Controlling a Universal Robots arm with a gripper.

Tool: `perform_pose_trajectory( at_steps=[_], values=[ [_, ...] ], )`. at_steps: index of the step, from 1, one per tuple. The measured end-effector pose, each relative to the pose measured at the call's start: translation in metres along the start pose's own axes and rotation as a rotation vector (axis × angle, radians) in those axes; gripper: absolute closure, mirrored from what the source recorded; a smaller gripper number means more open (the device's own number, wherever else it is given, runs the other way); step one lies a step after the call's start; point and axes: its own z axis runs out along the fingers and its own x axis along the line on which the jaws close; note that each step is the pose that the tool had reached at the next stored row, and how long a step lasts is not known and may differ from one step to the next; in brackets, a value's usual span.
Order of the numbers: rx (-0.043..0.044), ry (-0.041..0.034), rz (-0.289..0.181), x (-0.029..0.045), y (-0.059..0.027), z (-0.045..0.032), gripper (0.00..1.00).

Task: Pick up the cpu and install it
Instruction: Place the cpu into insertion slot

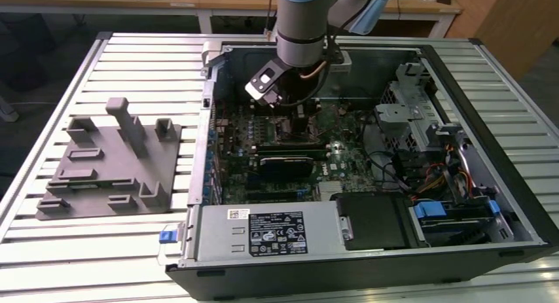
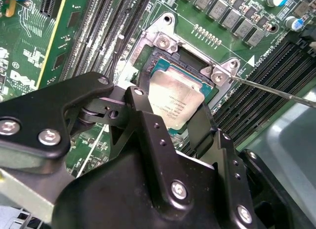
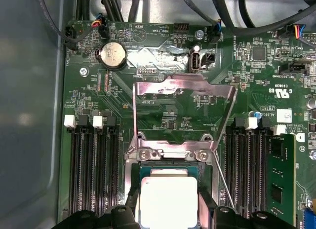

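The cpu [image 2: 177, 98] has a silvery-beige top; the hand [image 2: 170, 115] is matte black. The board [image 3: 163, 115] is green with pale print, with black slots [image 3: 94, 165] and white clips [image 3: 69, 121]. Grey tray [image 1: 114, 165] — silver ribbed tabletop [image 1: 52, 87] — black case [image 1: 349, 280].

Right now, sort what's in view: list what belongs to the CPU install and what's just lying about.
Belongs to the job:
the cpu, over the socket
the claw, closed on it
the socket frame
the lever
the motherboard

Lying about:
the grey tray on the table
the coin battery
the memory stick
the power supply
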Motion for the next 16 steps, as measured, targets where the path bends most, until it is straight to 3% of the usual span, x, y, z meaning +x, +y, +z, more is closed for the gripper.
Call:
perform_pose_trajectory(
  at_steps=[9, 16],
  values=[
    [-0.0016, 0.0051, 0.001, -0.0008, 0.0003, -0.0003, 0.46],
    [-0.0004, 0.0043, 0.008, -0.0046, 0.0002, -0.0009, 0.46]
  ],
)
